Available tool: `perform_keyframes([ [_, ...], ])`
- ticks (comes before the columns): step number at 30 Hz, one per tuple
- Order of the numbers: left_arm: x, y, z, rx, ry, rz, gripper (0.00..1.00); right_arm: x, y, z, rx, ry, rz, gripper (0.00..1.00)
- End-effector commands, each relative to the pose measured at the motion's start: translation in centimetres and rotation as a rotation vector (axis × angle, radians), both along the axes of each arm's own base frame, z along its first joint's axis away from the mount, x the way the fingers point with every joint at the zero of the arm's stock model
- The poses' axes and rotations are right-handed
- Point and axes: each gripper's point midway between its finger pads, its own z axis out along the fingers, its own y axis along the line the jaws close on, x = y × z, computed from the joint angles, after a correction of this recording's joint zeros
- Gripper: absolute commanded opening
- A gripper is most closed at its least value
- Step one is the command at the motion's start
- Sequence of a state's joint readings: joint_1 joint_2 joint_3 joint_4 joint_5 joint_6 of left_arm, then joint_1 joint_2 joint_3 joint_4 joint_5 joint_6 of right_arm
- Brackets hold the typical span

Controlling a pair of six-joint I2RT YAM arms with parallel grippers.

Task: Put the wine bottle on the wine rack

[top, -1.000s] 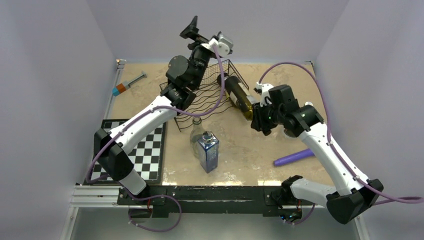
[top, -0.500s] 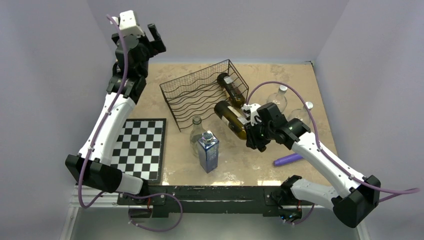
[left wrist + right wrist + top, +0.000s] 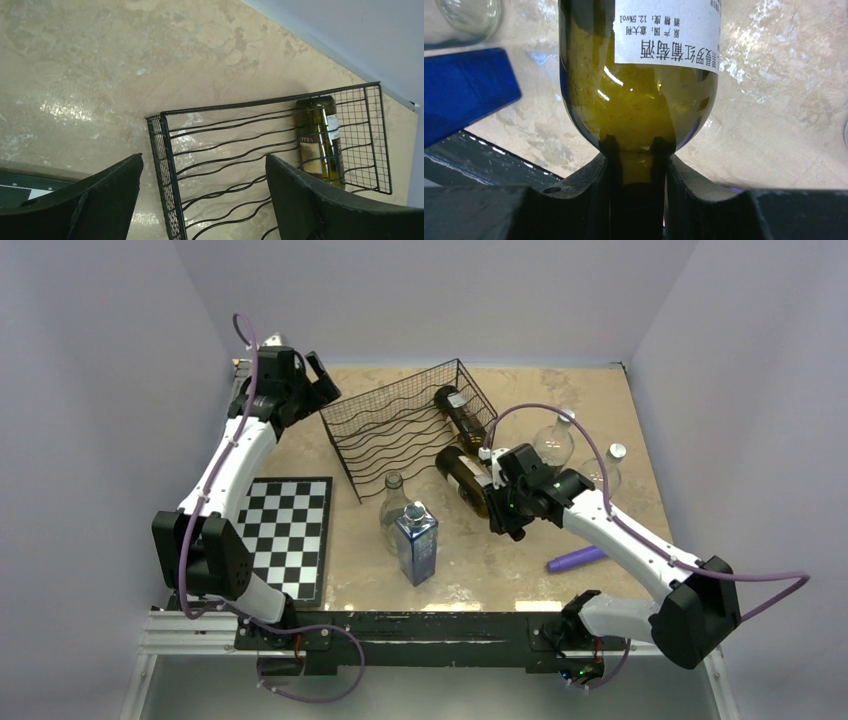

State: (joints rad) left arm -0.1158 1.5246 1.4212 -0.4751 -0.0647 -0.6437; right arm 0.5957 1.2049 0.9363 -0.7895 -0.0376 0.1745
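One wine bottle (image 3: 462,480), neck clamped in the right gripper (image 3: 497,502), hangs base-first just beside the wine rack (image 3: 400,430) toward the far edge; level it, aim for a free trough beside the racked bottle (image 3: 462,415); left gripper (image 3: 320,380), spread wide, hovers near the far-left corner.

The beige marbled surface (image 3: 560,400) carries the wine rack (image 3: 405,435) just right of the spread left gripper (image 3: 325,380), with a checkerboard mat (image 3: 290,530) nearer that arm's base. Left of the right gripper (image 3: 497,502), clamped on the wine bottle (image 3: 465,478), stand a clear glass bottle (image 3: 393,502) and a blue carton (image 3: 417,543). A purple cylinder (image 3: 577,559) lies on its near side, and two round glass flasks (image 3: 553,445) stand beyond it.
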Motion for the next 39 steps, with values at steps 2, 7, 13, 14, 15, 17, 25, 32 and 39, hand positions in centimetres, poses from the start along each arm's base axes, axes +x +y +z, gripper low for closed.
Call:
perform_keyframes([
  [2, -0.4, -0.8, -2.1, -0.066, 0.082, -0.002, 0.95, 4.8, 2.8, 3.1, 0.128, -0.214, -0.030, 0.00],
  [7, -0.9, -0.5, -3.9, -0.053, 0.127, 0.007, 0.95, 5.7, 3.7, 2.5, 0.160, -0.232, -0.043, 0.00],
  [13, -1.7, -0.6, -5.5, -0.053, 0.161, -0.003, 0.94, 7.6, 5.5, 1.3, 0.272, -0.333, -0.046, 0.00],
  [14, -1.9, -0.7, -5.7, -0.057, 0.159, -0.006, 0.94, 8.1, 5.8, 1.3, 0.290, -0.363, -0.054, 0.00],
  [15, -2.0, -0.7, -5.9, -0.060, 0.158, -0.006, 0.94, 8.7, 6.0, 1.2, 0.301, -0.387, -0.058, 0.00],
  [17, -2.1, -0.8, -6.2, -0.066, 0.152, -0.007, 0.94, 9.5, 6.4, 0.8, 0.311, -0.397, -0.069, 0.00],
  [25, -2.4, -1.6, -6.3, -0.087, 0.125, -0.060, 0.94, 13.5, 8.6, 1.4, 0.375, -0.500, -0.108, 0.00],
  [32, -2.7, -1.8, -6.2, -0.087, 0.115, -0.079, 0.93, 16.9, 11.2, 1.7, 0.429, -0.588, -0.072, 0.00],
  [39, -2.1, -2.2, -5.5, -0.098, 0.113, -0.097, 0.93, 19.4, 12.9, 2.0, 0.456, -0.605, -0.082, 0.00],
])
